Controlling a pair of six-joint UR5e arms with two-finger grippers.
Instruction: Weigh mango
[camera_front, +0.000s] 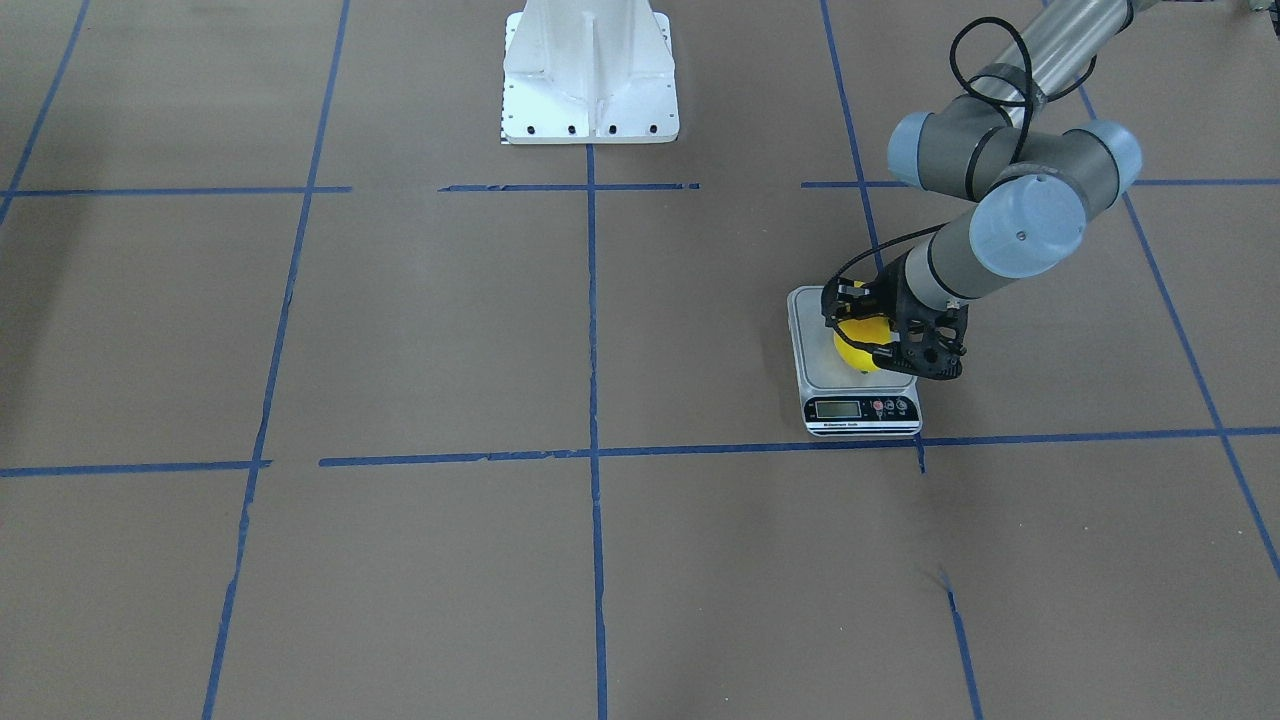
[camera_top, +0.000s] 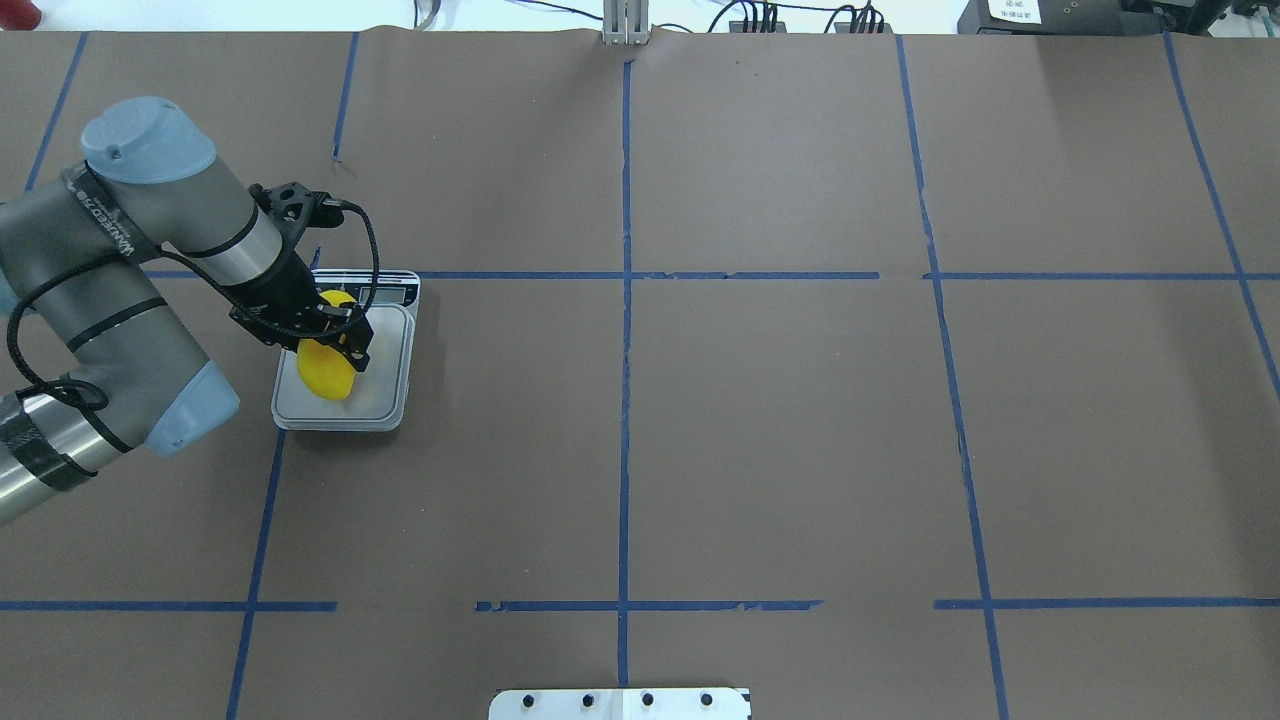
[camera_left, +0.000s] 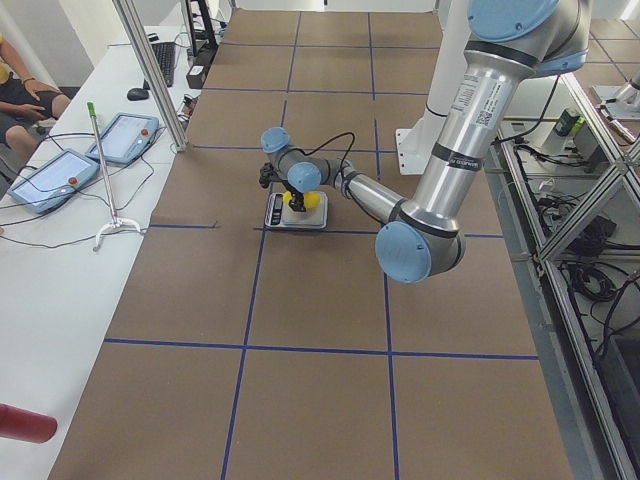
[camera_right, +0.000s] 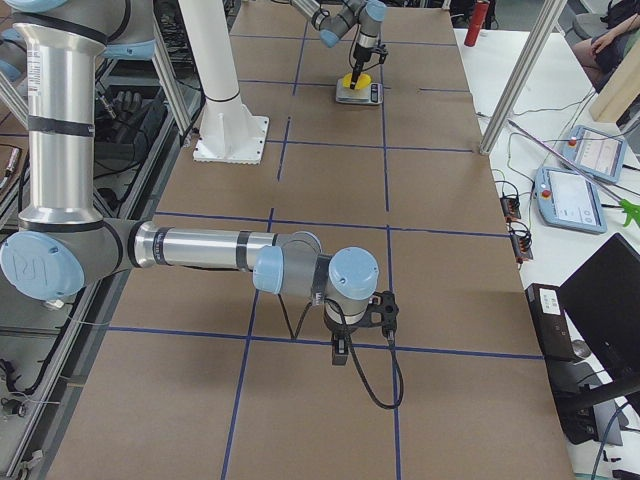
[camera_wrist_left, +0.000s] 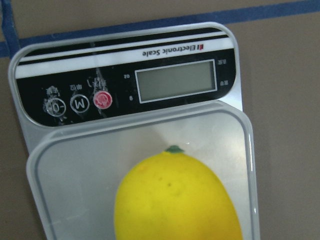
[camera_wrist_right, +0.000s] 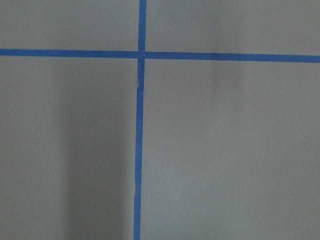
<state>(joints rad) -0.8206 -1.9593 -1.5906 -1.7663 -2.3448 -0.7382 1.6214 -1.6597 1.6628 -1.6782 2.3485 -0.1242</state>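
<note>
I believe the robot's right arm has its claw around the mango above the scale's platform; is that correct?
Not quite: it is the left claw that is around the mango above the scale platform. The overhead exterior view shows this, since that arm comes in from the view's left side.

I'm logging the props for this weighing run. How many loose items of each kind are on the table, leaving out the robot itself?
mango: 1
electronic scale: 1
Total: 2
</note>
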